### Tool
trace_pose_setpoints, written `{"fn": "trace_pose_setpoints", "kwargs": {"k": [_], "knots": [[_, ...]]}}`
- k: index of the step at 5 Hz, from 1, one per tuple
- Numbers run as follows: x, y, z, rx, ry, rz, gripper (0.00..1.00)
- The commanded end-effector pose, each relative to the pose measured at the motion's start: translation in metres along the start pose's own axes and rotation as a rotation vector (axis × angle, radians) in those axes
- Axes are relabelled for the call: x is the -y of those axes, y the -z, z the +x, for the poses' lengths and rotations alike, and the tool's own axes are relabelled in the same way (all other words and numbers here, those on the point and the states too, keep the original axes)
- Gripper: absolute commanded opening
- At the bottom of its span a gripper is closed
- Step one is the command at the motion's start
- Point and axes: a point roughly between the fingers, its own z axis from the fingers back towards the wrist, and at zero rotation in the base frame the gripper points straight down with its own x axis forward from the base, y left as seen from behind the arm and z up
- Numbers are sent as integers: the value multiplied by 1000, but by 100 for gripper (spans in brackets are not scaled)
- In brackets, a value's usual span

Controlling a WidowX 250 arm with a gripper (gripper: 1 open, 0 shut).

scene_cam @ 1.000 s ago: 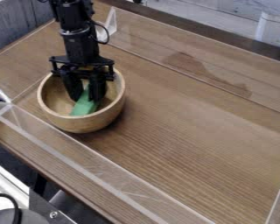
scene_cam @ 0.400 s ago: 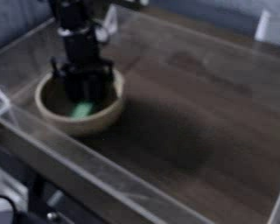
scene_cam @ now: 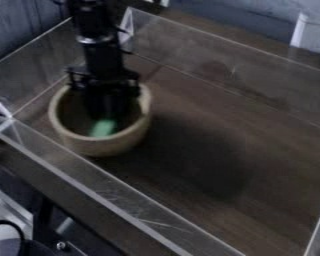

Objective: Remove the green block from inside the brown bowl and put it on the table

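Observation:
The brown bowl (scene_cam: pixel 72 132) sits at the left of the table (scene_cam: pixel 243 130). The green block (scene_cam: pixel 103 127) lies low inside the bowl, and only its lower end shows. My gripper (scene_cam: pixel 107 112) reaches straight down into the bowl from above. Its dark fingers (scene_cam: pixel 93 102) stand on either side of the block's upper part and look closed against it. The picture is blurred, so the exact contact is hard to make out.
Low clear acrylic walls (scene_cam: pixel 190 215) edge the table at the front, left and back. A white object (scene_cam: pixel 314 35) stands beyond the far right wall. Bare wood stretches to the right of the bowl.
The picture has grown blurred and the gripper and bowl sit slightly lower and to the right. The gripper stays down in the bowl over the green block, with its fingers the same distance apart.

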Motion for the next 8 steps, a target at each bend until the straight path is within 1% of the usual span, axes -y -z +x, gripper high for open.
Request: {"fn": "trace_pose_setpoints", "kwargs": {"k": [1, 2, 3, 4, 5, 6, 7, 8], "knots": [[-13, -8, 0, 51, 24, 16, 0], [-11, -6, -2, 49, 39, 22, 0], [-9, -11, -7, 51, 39, 20, 100], [-3, -28, -18, 69, 38, 13, 0], [-9, -32, -18, 81, 24, 7, 0], [-12, -28, -20, 76, 19, 8, 0], [-14, -24, -21, 70, 13, 10, 100], [-14, -25, -21, 65, 22, 4, 0]]}}
